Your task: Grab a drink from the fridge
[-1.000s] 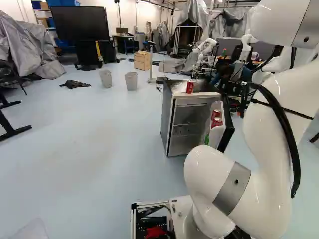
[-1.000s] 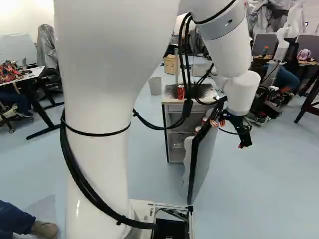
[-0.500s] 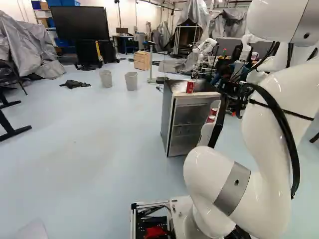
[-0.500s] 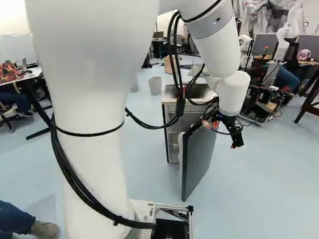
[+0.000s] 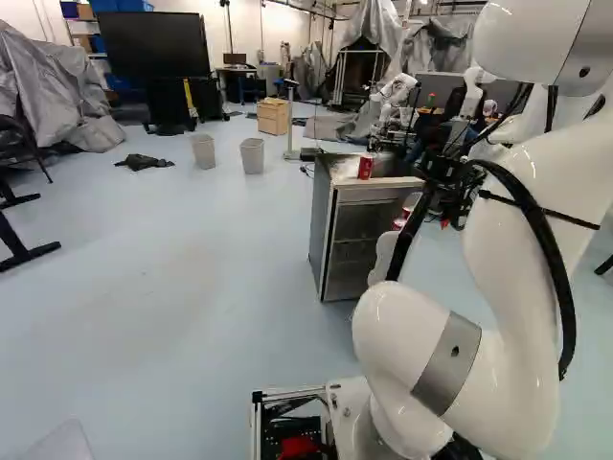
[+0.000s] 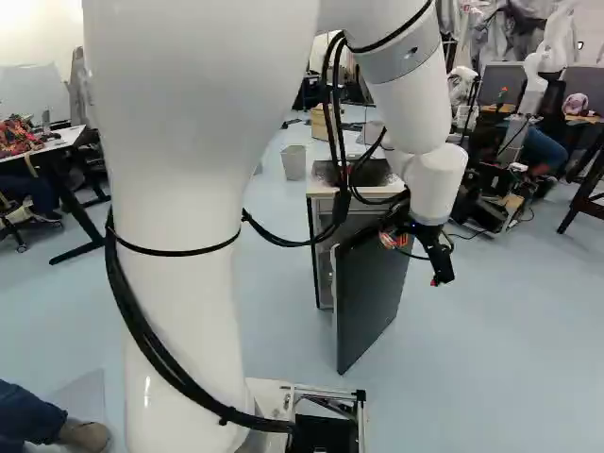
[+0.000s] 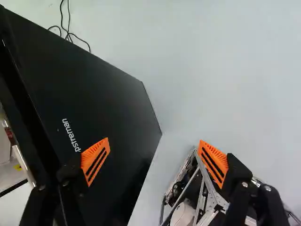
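Floored in pale blue (image 5: 172,268), backed by off-white walls (image 5: 246,36). Furnished with large black flat-screen (image 5: 153,46), light-wood cabinet (image 5: 272,117), two gray wastebaskets (image 5: 252,156); draped at far left with gray sheeting (image 5: 48,86) in left base view.

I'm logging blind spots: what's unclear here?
- Cans in the door: left base view, partly behind its edge; count unclear.
- Fridge interior: right base view, mostly behind the door.
- Can on top: right base view, behind black cables.
- Whether the orange pad touches the door: wrist view, overlap hides any gap.
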